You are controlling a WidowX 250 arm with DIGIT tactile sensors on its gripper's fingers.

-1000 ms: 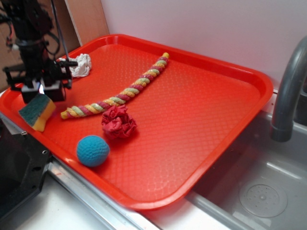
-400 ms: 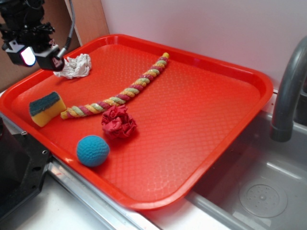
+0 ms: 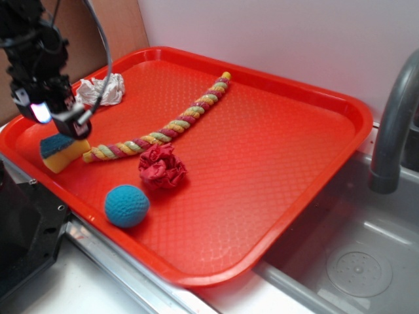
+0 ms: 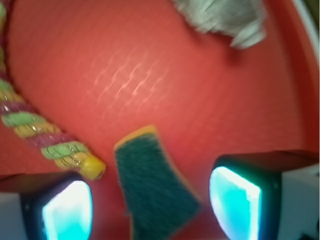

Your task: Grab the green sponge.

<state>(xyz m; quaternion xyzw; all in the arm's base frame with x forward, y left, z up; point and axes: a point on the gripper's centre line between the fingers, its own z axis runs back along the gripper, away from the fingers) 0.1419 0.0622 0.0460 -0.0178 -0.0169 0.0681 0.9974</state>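
Gripper (image 4: 150, 200) jaws apart over green sponge (image 4: 152, 190) on red tray (image 3: 340, 104); no legible txt

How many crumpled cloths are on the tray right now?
2. A red crumpled cloth lies near the tray's middle, just behind the teal crocheted ball. A white crumpled cloth sits at the far left corner, behind the hand. None looks hidden.

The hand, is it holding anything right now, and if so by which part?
Nothing is held. The hand is open above the green sponge, its fingers on either side and clear of it.
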